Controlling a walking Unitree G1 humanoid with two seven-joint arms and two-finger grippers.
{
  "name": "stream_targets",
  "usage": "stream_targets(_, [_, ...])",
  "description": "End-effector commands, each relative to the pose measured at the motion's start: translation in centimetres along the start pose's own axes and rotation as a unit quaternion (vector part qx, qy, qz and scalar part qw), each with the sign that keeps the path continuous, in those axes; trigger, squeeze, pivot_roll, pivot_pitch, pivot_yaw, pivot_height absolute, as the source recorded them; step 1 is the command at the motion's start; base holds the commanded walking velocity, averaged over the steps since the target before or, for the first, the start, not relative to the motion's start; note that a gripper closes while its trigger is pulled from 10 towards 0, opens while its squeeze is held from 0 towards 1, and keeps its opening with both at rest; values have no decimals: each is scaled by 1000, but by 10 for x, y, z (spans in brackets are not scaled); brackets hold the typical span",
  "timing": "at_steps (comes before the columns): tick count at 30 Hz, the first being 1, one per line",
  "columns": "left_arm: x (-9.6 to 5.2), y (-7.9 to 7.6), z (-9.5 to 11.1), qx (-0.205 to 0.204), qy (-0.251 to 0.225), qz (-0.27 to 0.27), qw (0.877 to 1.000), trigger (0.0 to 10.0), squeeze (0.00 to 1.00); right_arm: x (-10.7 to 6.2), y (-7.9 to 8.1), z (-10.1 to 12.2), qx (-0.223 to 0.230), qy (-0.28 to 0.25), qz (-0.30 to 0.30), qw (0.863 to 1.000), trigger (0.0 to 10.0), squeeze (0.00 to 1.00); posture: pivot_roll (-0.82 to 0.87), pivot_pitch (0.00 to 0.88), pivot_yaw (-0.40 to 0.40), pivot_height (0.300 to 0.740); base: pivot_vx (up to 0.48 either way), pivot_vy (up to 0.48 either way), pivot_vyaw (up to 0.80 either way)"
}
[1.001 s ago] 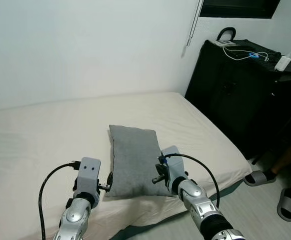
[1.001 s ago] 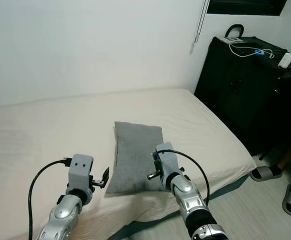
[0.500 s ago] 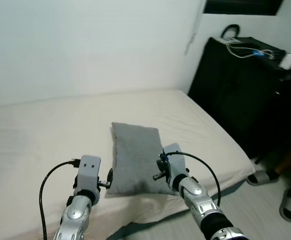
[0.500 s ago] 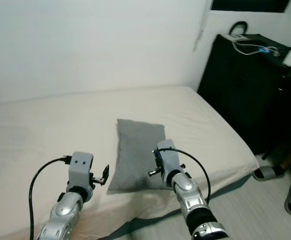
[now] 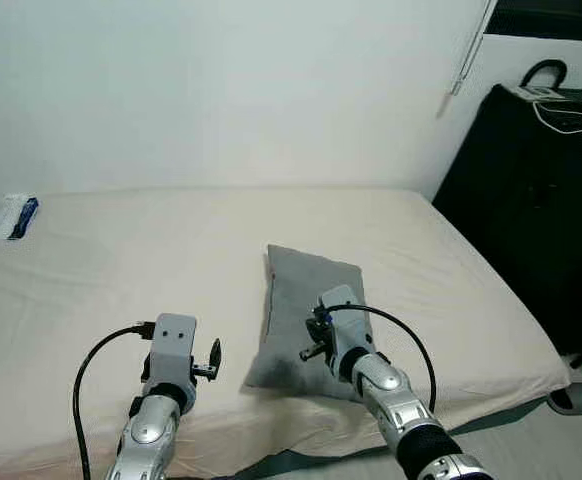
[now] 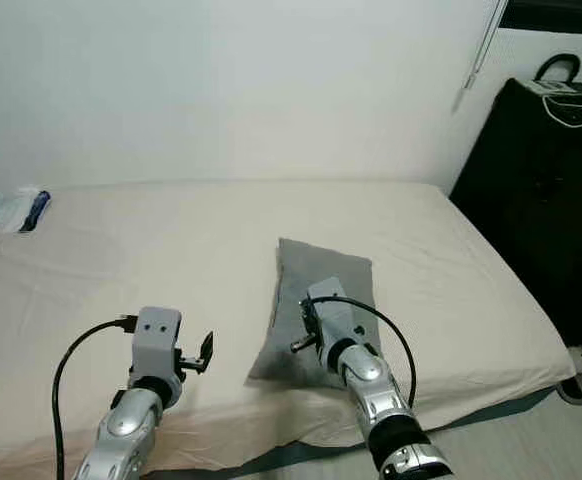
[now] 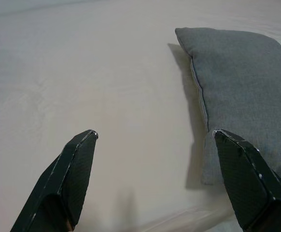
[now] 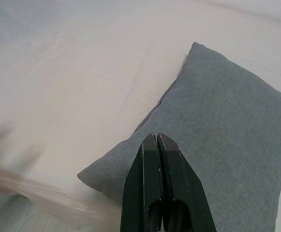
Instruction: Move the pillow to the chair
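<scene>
My left gripper hangs with its two long black fingers spread wide, well above the cream bedsheet near the bed's front edge. I judge I hold it open like this so it can close on the near left edge of the pillow. One fingertip sits just beside the pillow's near corner in the left wrist view, the other out over bare sheet; it does not touch the fabric.

My right gripper has its fingers pressed flat together, holding nothing, poised above the near end of the flat grey rectangular fabric pillow. It would have to open before it could help lift.

The pillow lies on the cream mattress, its long side running away from me, between my two arms and closer to the right one. It is not yet gripped.

A tall black cabinet stands to the right of the bed, and a small blue-and-white packet rests far off on the left.
</scene>
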State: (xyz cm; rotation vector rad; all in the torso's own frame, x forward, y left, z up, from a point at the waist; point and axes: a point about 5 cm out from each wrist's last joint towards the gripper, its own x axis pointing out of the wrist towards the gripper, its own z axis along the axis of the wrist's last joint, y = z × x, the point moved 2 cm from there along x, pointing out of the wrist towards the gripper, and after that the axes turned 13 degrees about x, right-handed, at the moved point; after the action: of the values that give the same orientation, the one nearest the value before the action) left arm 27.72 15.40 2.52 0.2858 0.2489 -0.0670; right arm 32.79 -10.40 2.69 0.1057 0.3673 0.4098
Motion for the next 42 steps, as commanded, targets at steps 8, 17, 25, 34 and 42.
stream_targets(8, [1, 4, 7, -11, -18, 8, 1000, 10000, 0, 1, -3, 7, 31, -20, -6, 999, 10000, 0, 54, 0, -143, 740, 0, 0, 100])
stream_targets(17, [1, 5, 10, -14, -29, 6, 999, 10000, 0, 1, -3, 9, 29, -24, -5, 999, 10000, 0, 52, 0, -140, 740, 0, 182, 0])
stream_targets(25, [1, 6, 11, -17, -28, 14, 999, 10000, 0, 1, -4, 9, 31, -25, -4, 999, 10000, 0, 52, 0, -139, 740, 0, 179, 0])
stream_targets(34, [0, 9, 13, -19, -40, 21, 999, 10000, 0, 1, -4, 10, 33, -29, 0, 999, 10000, 0, 52, 0, -141, 740, 0, 0, 0])
stream_targets(42, [-2, 17, 16, -22, -49, 45, 998, 10000, 0, 1, -2, 11, 34, -33, 4, 999, 10000, 0, 52, 0, -142, 740, 0, -360, 0])
